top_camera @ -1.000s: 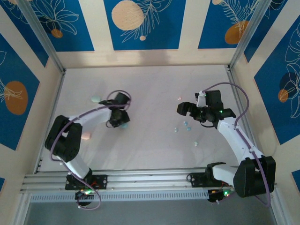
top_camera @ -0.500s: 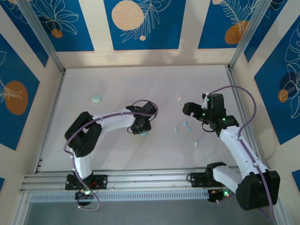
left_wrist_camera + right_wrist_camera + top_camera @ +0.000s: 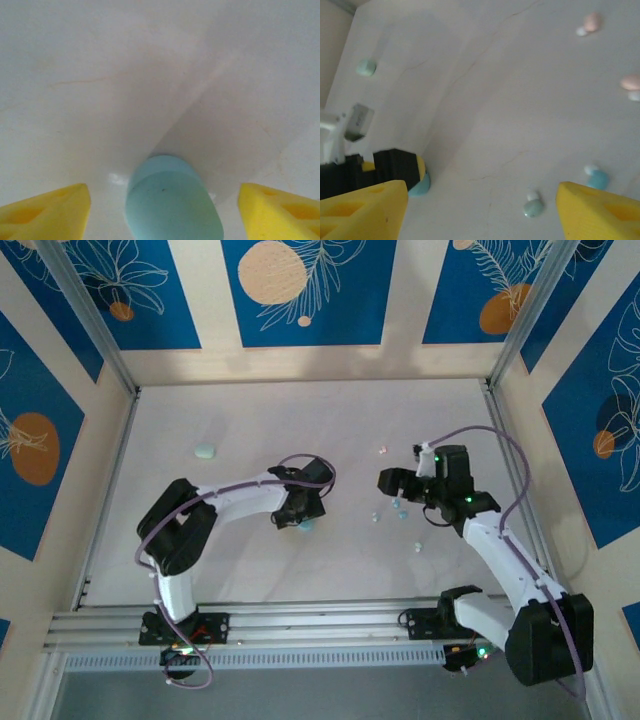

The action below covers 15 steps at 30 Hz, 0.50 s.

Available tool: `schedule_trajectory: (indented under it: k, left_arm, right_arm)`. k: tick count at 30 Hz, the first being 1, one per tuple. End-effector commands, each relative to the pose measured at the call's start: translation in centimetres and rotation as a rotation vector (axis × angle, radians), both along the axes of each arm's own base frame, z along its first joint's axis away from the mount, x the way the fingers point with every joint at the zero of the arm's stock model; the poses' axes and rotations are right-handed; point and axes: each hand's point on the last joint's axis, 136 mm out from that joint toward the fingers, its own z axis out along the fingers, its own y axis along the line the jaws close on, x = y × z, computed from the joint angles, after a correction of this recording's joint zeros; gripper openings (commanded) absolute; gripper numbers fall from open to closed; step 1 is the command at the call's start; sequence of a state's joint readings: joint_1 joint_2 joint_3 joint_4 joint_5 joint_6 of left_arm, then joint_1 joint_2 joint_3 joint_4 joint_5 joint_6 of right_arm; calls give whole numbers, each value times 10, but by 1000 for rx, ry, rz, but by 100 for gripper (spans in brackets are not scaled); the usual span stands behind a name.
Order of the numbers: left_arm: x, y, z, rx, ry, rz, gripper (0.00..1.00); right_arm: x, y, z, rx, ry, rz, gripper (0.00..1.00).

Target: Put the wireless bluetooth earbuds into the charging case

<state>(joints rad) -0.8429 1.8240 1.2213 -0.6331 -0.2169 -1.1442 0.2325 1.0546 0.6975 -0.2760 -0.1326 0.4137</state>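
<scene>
You will find nothing to read here: no word, brand or number stands out on the surface or on anything lying on it. The blue wall panels [image 3: 300,290] carry only drawn leaves and round orange shapes (decoration, not lettering). In the right wrist view, a small grey tag [image 3: 358,121] on the left arm may bear a faint mark, but it is too blurred for you to make out.
</scene>
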Motion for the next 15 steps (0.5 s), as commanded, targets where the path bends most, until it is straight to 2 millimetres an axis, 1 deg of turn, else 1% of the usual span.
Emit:
schedule_trajectory:
  k: [1,4,5,8,11,13,15]
  left_arm:
    - [7,25,42,22,-144,50,82]
    - [12,58,70,50,-257,81,83]
    - [12,69,78,51,-289,90,83]
    - [12,96,96,25,-382,90,85]
    - [8,122,109,9,-483,88,88]
    - [4,137,117,0,-554,86,91]
    - [0,147,124,-26,-616,78,93]
  right_arm:
    - [-2,31,-6,-69,-81,133,76]
    - [-8,65,-20,-136,-141,227,75]
    - [-10,76,-27,-160,-165,253,75]
    - [-24,114,-46,-234,-253,392,74]
    - [-36,141,-71,-318,-294,531,75]
    - [-45,156,-81,-320,-284,626,75]
    - [-50,166,-90,-326,-280,691,75]
